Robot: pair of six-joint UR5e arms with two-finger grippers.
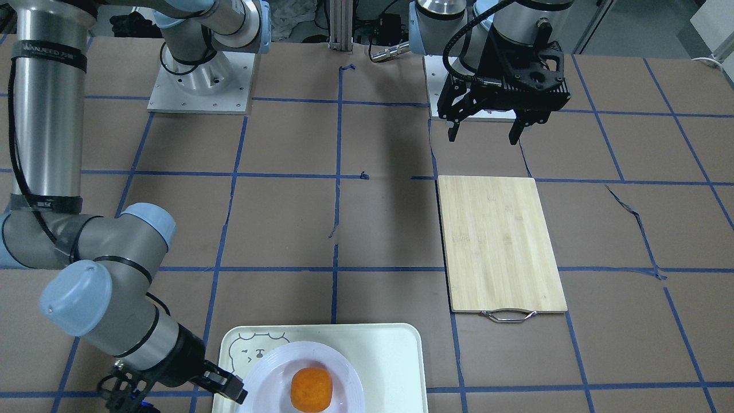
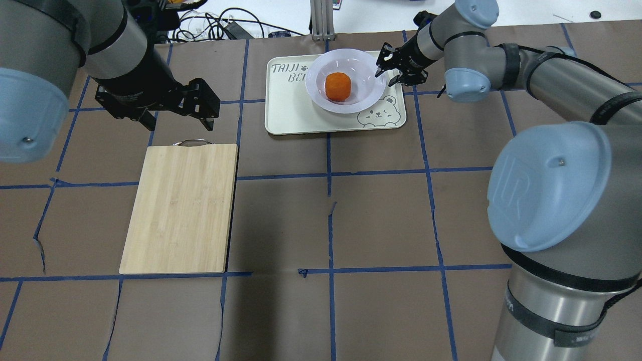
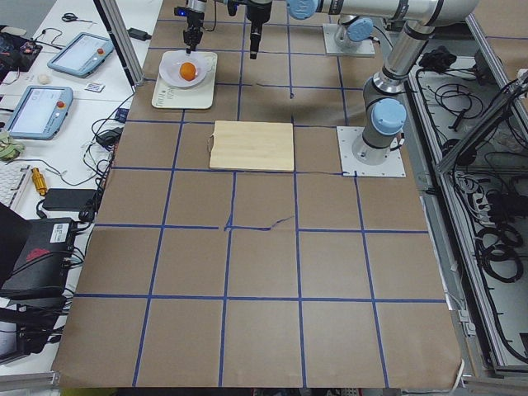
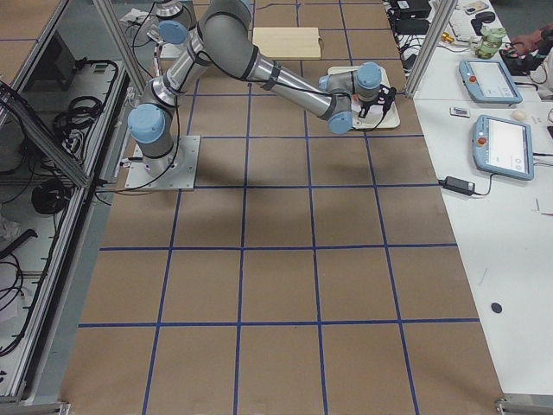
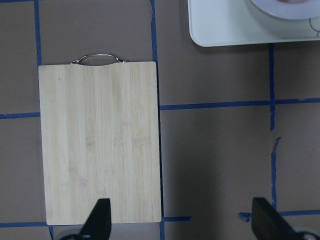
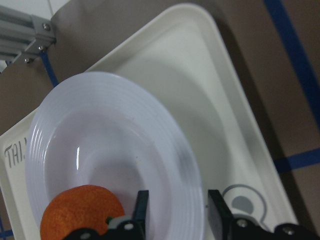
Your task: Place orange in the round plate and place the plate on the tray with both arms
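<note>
The orange (image 2: 337,86) lies in the middle of the white round plate (image 2: 362,96), which rests on the cream tray (image 2: 290,111) at the far side of the table. My right gripper (image 2: 388,65) is at the plate's right rim. In the right wrist view its fingers (image 6: 142,207) straddle the plate (image 6: 115,115) rim with a visible gap, so the right gripper (image 6: 178,210) is open. The orange (image 6: 80,212) sits just left of them. My left gripper (image 2: 179,120) hovers open and empty, well away from the tray, over the table near the board's handle.
A bamboo cutting board (image 2: 180,205) with a metal handle lies left of the tray on the brown taped table. The front-facing view shows the tray (image 1: 395,367) at the table's near edge, with the right gripper (image 1: 236,394) beside the plate (image 1: 344,367).
</note>
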